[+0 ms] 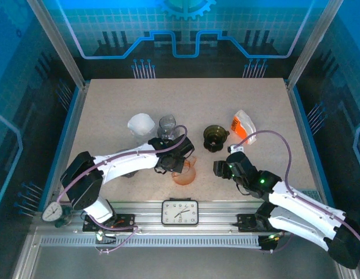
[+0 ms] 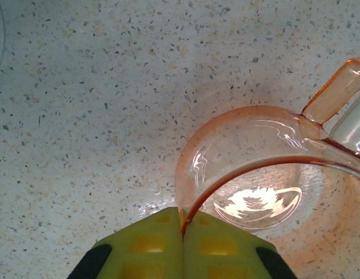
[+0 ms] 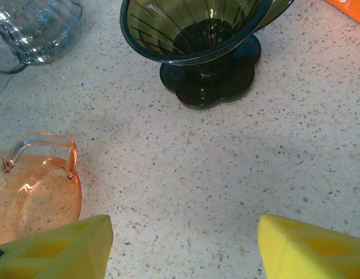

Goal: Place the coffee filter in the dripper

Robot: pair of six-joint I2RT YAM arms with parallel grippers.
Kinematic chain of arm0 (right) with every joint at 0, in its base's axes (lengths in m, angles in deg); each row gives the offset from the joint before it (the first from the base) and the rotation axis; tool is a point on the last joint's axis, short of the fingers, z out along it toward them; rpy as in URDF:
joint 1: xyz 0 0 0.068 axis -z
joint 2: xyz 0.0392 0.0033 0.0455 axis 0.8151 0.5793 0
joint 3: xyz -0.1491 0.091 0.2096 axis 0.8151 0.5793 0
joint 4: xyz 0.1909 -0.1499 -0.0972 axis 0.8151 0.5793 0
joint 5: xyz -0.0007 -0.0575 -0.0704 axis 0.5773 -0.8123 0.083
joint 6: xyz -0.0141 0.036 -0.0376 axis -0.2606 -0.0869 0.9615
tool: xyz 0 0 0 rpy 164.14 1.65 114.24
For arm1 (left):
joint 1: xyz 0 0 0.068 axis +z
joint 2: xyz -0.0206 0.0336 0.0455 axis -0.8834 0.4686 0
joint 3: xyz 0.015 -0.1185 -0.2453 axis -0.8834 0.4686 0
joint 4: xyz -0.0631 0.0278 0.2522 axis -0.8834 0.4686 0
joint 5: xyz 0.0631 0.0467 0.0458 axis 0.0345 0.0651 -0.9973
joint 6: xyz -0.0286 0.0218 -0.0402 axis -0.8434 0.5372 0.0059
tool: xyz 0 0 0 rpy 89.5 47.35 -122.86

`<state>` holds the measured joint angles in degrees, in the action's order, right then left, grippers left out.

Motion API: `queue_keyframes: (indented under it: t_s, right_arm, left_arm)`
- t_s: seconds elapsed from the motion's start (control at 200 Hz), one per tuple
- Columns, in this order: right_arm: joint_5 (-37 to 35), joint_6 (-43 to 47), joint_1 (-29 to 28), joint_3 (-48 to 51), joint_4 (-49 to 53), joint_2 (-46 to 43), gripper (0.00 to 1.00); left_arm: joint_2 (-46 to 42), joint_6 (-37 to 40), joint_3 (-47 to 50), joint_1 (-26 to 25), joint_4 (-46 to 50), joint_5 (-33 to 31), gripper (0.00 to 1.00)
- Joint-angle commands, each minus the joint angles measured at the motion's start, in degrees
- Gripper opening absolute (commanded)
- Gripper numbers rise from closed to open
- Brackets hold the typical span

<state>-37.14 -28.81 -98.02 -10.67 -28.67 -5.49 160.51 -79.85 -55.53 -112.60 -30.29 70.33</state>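
The white paper coffee filter (image 1: 141, 123) stands at the left of the table. Three drippers are near it: a clear glass one (image 1: 166, 125) right beside the filter, a dark green one (image 1: 215, 137) in the middle, and an orange see-through one (image 1: 184, 172) nearer the arms. My left gripper (image 2: 183, 224) is shut on the thin rim of the orange dripper (image 2: 249, 174), whose handle points away to the right. My right gripper (image 3: 183, 232) is open over bare table. The green dripper (image 3: 197, 35) stands ahead of it and the orange dripper (image 3: 35, 186) to its left.
An orange and white packet (image 1: 242, 126) lies right of the green dripper. A clock (image 1: 180, 212) and a small gauge (image 1: 51, 211) sit on the rail at the near edge. Metal frame posts bound the table on both sides.
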Motion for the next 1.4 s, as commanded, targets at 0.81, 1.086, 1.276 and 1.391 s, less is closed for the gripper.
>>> queue_keyframes:
  t_s: [0.81, 1.086, 1.276, 1.391]
  right_arm:
    - [5.79, -2.69, 10.77, -11.96, 3.58, 10.99, 0.7]
    - [6.93, -10.7, 15.42, -14.89, -4.29, 21.61, 0.67]
    - [4.42, -14.22, 16.32, -16.29, -6.61, 25.87, 0.64]
    - [4.51, -15.59, 16.96, -17.69, -7.0, 28.8, 0.62]
  left_arm:
    - [-22.5, -0.48, 3.6, -0.51, -8.24, 0.04, 0.99]
    - [-33.12, -0.45, 12.62, -0.52, -15.46, -0.28, 0.99]
    - [-39.63, 0.75, 17.09, -0.52, -17.97, -0.73, 0.99]
    - [-42.79, 1.47, 19.05, -0.51, -18.19, -1.79, 0.99]
